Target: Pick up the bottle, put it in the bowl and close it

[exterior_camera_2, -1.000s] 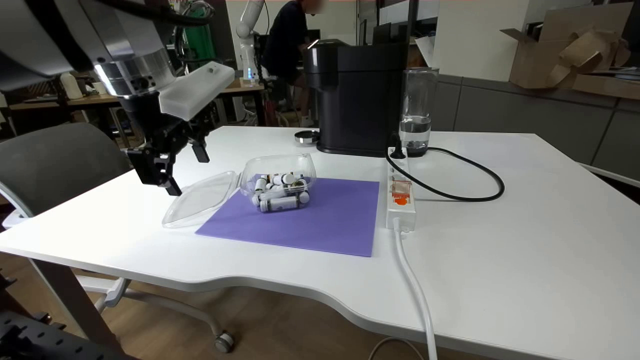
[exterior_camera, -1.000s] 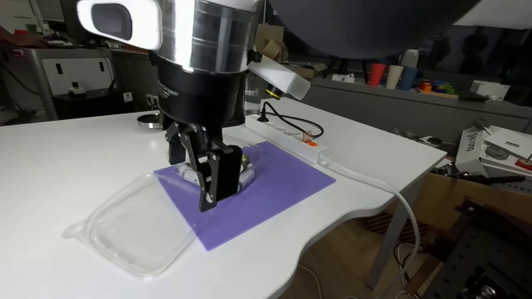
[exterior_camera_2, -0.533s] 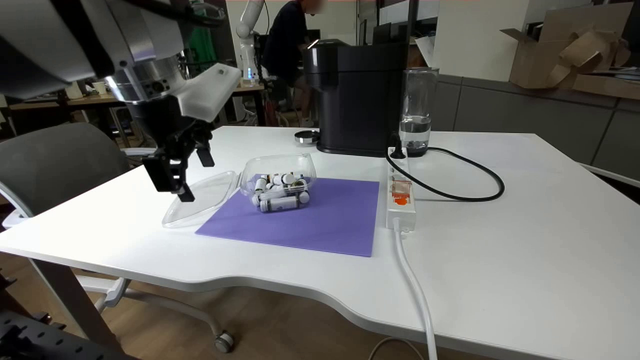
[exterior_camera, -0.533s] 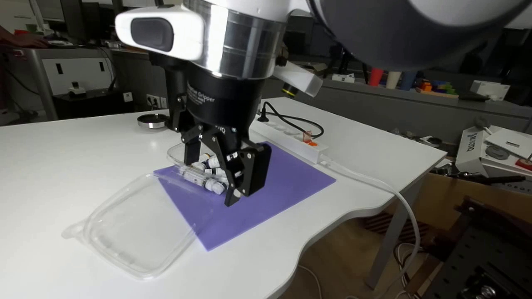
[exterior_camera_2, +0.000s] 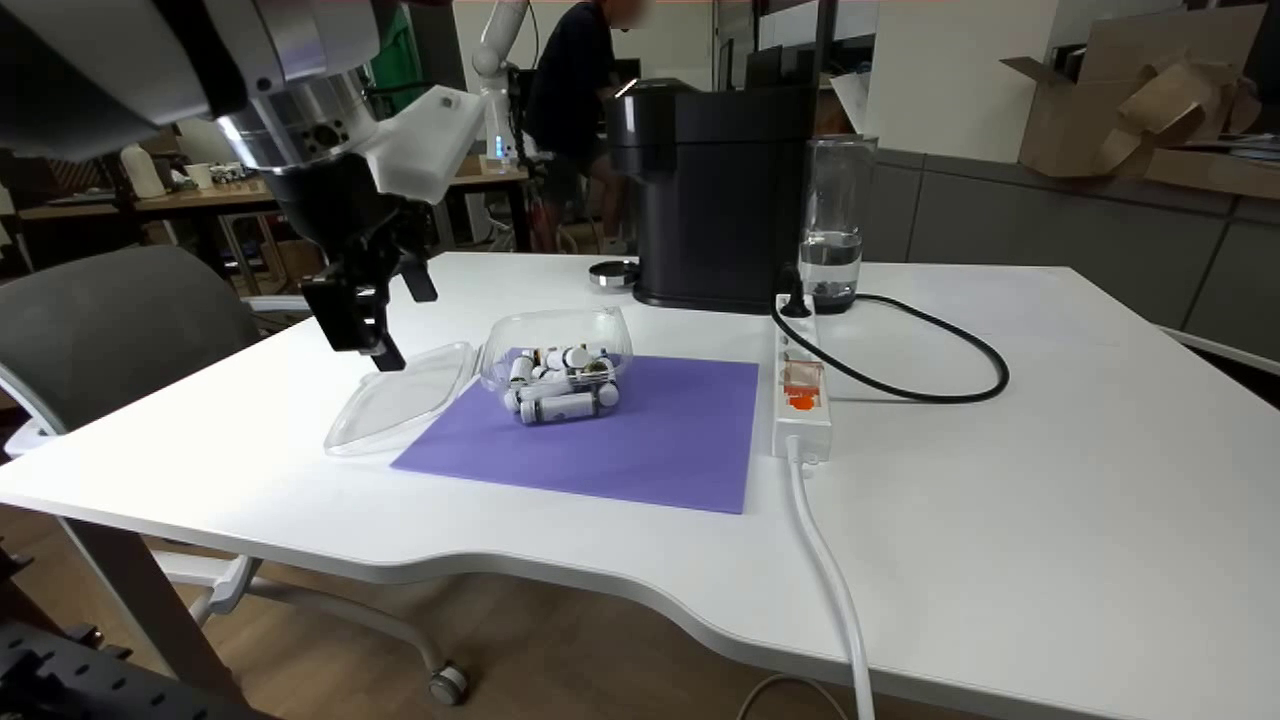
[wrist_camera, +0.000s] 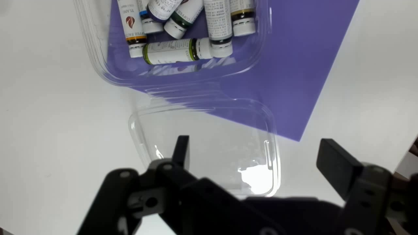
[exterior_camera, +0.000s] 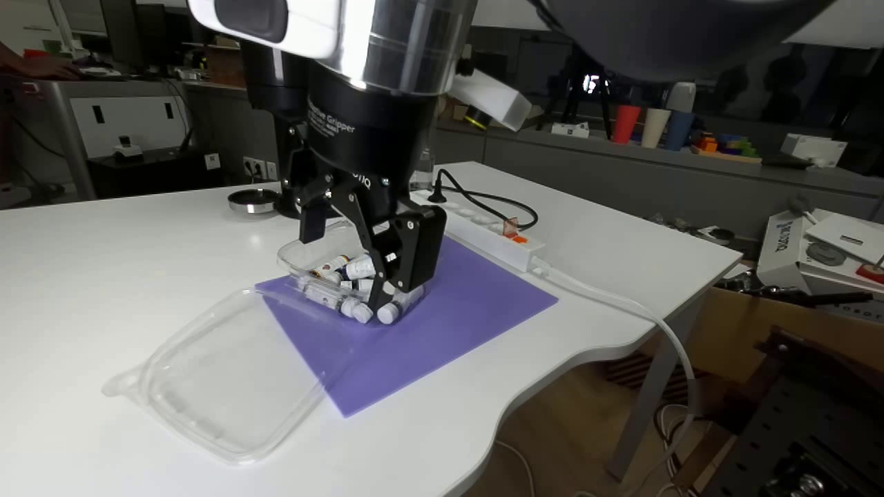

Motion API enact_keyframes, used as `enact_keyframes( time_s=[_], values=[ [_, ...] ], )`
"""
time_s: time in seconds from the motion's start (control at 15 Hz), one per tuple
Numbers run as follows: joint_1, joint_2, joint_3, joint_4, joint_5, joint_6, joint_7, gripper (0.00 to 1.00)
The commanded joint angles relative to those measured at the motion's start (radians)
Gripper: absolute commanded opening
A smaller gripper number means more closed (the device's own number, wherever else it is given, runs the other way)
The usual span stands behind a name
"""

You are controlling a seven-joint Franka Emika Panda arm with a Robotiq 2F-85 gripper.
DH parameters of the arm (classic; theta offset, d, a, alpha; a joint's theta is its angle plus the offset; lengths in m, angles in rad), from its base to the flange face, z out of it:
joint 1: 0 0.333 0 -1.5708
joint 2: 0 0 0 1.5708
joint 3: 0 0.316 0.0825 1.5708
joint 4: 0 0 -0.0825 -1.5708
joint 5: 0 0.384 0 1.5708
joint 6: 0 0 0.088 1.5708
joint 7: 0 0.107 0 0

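Note:
The bowl is the clear plastic container (wrist_camera: 98, 70) with rounded corners, standing on a purple sheet. It shows in both exterior views (exterior_camera: 293, 259) (exterior_camera_2: 545, 325) and holds several small white-labelled bottles. One bottle (wrist_camera: 130, 21) with an orange band by its white cap lies in it at the left of the wrist view. The clear lid (wrist_camera: 209, 140) lies flat, opened out beside the bowl and joined to it along one edge. My gripper (wrist_camera: 254, 145) is open with nothing between its fingers. It hovers above the lid, apart from bowl and bottles, as an exterior view shows (exterior_camera_2: 408, 330).
The purple sheet (exterior_camera_2: 660, 460) lies under the bowl. A black machine (exterior_camera_2: 720, 200), a clear water tank (exterior_camera_2: 832, 265) and a small metal dish (exterior_camera_2: 612, 273) stand behind. A white power strip (exterior_camera_2: 803, 385) with a black cable lies beside the sheet. The table's front edge (exterior_camera_2: 560, 575) curves.
My open gripper has moved towards the bowl, first a little lower, then up again over the last half second. The bottles, bowl and lid have not moved.

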Motion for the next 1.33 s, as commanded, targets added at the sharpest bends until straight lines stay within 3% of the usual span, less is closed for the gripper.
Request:
enact_keyframes(
  time_s=[0.0, 0.33, 0.4, 0.6, 0.67, 1.07, 1.27],
  values=[
    [-0.043, 0.022, 0.026, 0.009, -0.043, 0.026, -0.044, 1.00],
    [0.004, 0.057, -0.069, 0.051, -0.086, 0.033, -0.063, 1.00],
    [-0.047, 0.045, 0.004, 0.023, -0.065, 0.026, -0.061, 1.00],
    [-0.049, 0.052, -0.017, 0.040, -0.077, 0.025, -0.063, 1.00],
    [-0.007, 0.055, -0.057, 0.039, -0.068, 0.032, -0.069, 1.00],
    [0.028, 0.158, -0.085, 0.109, -0.088, 0.026, -0.076, 1.00],
    [0.081, 0.210, -0.130, 0.160, -0.120, 0.055, -0.089, 1.00]
  ],
)
